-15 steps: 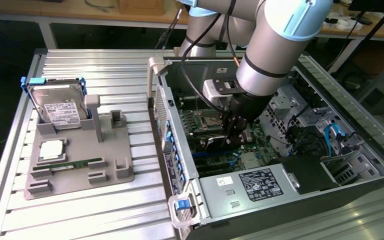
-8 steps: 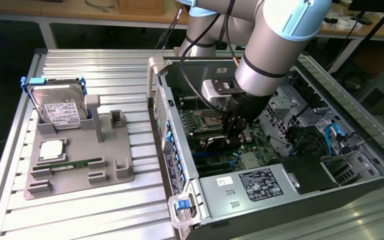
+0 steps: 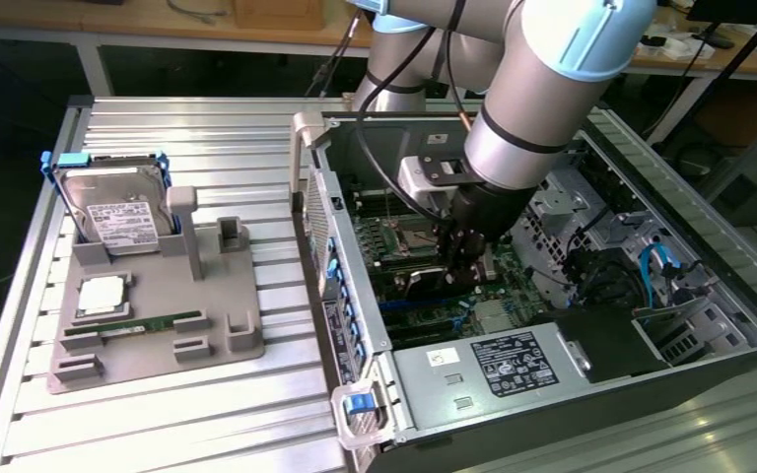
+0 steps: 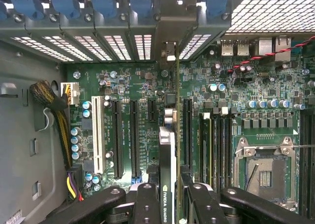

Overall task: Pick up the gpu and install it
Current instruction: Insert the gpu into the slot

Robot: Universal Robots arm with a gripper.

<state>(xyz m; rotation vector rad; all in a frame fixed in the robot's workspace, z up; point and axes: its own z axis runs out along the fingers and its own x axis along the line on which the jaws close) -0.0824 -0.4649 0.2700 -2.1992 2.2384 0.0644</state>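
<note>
1. The robot arm [image 3: 550, 89] reaches down into the open computer case [image 3: 694, 335], which sits on a metal table [image 3: 155, 424].
2. The gripper [image 4: 172, 204] is pinching the gpu [image 4: 167, 155] between its two black fingers [image 4: 147, 204], one on each side.
3. The gpu stands on its thin edge over the green board [image 4: 236, 86], in line with the long black slots [image 4: 117, 135] (I cannot tell if it is pushed all the way in).
4. Its silver end [image 4: 170, 51] is at the back wall of the case, near the blue clips [image 4: 106, 0].
5. Outside the case, on the exterior view's left, a grey holder [image 3: 155, 345] keeps a hard drive [image 3: 115, 207] and a thin green stick [image 3: 153, 321].
</note>
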